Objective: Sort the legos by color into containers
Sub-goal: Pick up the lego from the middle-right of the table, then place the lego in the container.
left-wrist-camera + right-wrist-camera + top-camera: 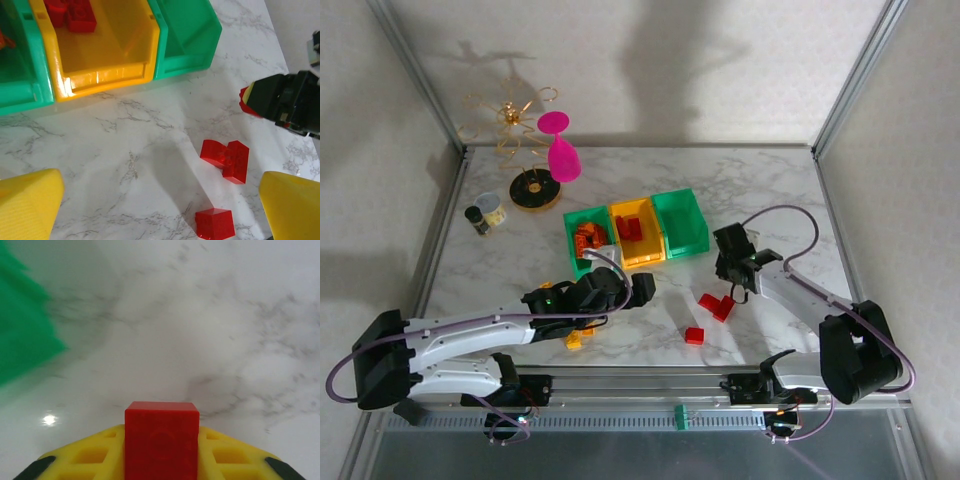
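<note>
My right gripper (729,270) is shut on a red lego (161,432), which sits clamped between its yellow fingers (85,460) just above the marble. The left wrist view catches that same red lego (244,98) at the black gripper's tip. My left gripper (638,290) is open over bare table, its yellow fingers (27,205) wide apart and holding nothing. Two joined red legos (227,157) and a single red one (215,223) lie ahead of it. The containers stand in a row: a green one (572,222) with orange legos, a yellow one (650,252) with red legos (75,12), and an empty green one (698,228).
Small yellow and orange legos (575,340) lie beside my left arm. A small jar (486,212), a gold stand (535,190) and a pink glass (562,155) occupy the back left. The enclosure's metal frame borders the table.
</note>
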Robot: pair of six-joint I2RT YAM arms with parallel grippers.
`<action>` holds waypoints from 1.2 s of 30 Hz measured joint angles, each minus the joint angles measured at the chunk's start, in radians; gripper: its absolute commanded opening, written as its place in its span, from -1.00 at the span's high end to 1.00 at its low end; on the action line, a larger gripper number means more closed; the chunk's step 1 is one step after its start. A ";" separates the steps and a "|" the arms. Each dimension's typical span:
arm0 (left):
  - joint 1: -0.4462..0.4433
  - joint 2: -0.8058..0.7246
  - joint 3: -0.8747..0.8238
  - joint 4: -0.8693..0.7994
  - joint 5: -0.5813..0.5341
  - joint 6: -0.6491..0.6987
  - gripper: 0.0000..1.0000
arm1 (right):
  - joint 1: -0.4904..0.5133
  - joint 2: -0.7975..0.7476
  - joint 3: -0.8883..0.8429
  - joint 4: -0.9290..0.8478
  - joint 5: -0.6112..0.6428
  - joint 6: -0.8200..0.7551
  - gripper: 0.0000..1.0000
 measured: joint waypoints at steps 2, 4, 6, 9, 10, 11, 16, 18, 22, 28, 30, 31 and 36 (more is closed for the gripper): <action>0.000 -0.026 0.000 -0.010 -0.016 -0.003 -0.99 | 0.047 0.012 0.066 -0.012 0.008 -0.007 0.43; 0.005 -0.050 0.000 -0.022 -0.033 -0.007 -0.99 | 0.096 0.043 0.135 -0.018 0.019 -0.012 0.42; 0.011 -0.075 0.000 -0.037 -0.049 -0.016 -0.99 | 0.147 0.086 0.198 -0.018 0.029 -0.023 0.42; 0.023 -0.107 -0.006 -0.056 -0.069 -0.031 -0.99 | 0.231 0.175 0.302 -0.013 0.044 -0.043 0.41; 0.029 -0.120 -0.010 -0.065 -0.073 -0.037 -0.99 | 0.256 0.209 0.336 -0.007 0.045 -0.051 0.42; 0.034 -0.130 -0.014 -0.074 -0.079 -0.043 -0.99 | 0.276 0.245 0.371 0.000 0.042 -0.058 0.42; 0.060 -0.161 -0.033 -0.121 -0.095 -0.074 -0.99 | 0.325 0.401 0.512 0.046 0.000 -0.084 0.41; 0.066 -0.174 -0.043 -0.132 -0.096 -0.084 -0.99 | 0.332 0.455 0.556 0.061 -0.010 -0.090 0.41; 0.082 -0.205 -0.061 -0.159 -0.099 -0.098 -0.99 | 0.333 0.562 0.631 0.080 -0.028 -0.105 0.34; 0.097 -0.237 -0.069 -0.180 -0.103 -0.110 -0.99 | 0.333 0.621 0.647 0.087 -0.051 -0.115 -0.01; 0.100 -0.241 -0.070 -0.181 -0.105 -0.110 -0.99 | 0.333 0.621 0.649 0.087 -0.055 -0.117 -0.07; 0.100 -0.242 -0.070 -0.180 -0.106 -0.110 -0.99 | 0.333 0.621 0.649 0.092 -0.055 -0.118 -0.09; 0.100 -0.241 -0.070 -0.180 -0.105 -0.110 -0.99 | 0.333 0.578 0.638 0.093 -0.053 -0.121 -0.19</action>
